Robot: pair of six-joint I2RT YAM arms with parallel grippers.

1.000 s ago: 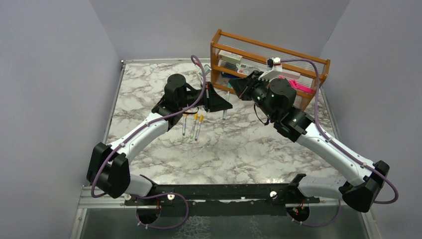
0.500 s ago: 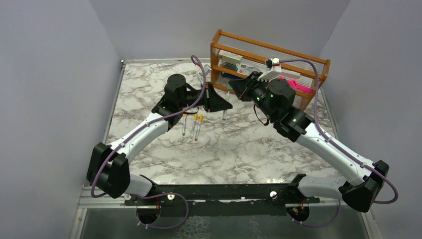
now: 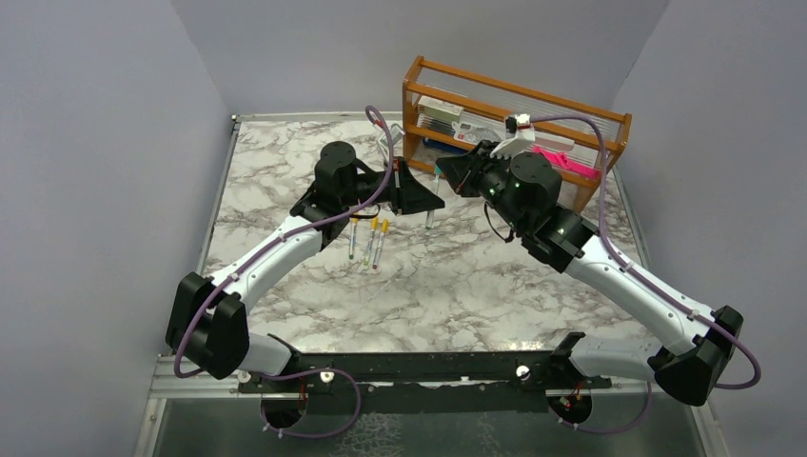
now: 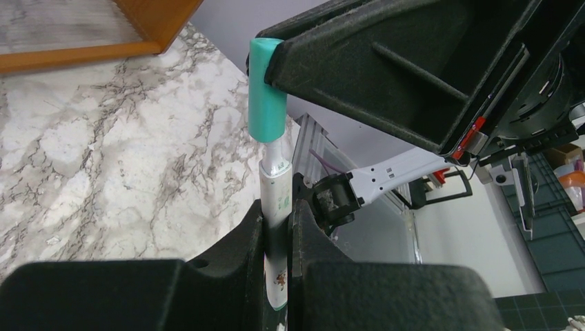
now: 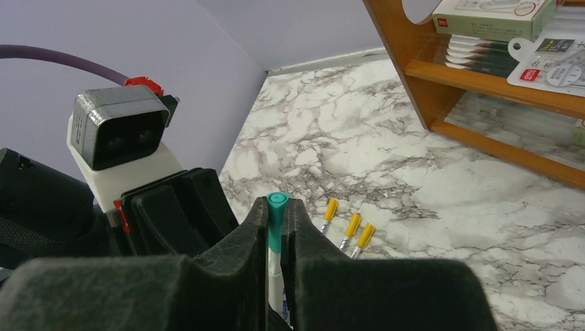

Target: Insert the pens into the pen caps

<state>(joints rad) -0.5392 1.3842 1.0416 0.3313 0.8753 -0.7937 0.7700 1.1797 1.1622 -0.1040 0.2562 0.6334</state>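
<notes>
Above the table (image 3: pixel 457 276), left claw (image 4: pixel 277 210) clamps a pen (image 4: pixel 276 185), right claw (image 5: pixel 277 207) clamps the teal cap (image 4: pixel 265 89).

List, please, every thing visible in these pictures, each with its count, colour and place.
table: one, white-grey marble, under everything
wooden rack: one, brown, table's far edge
boxes: several, white or dark, on rack shelves
pink flat object: one, bright pink, in rack
capped pens: three, silvery with yellow caps, lying side by side on table
pen: one, white, in left hand
teal cap: one, teal, in right hand, over that pen's tip
left hand: one, black, shut on pen
right hand: one, black, shut on teal cap
</notes>
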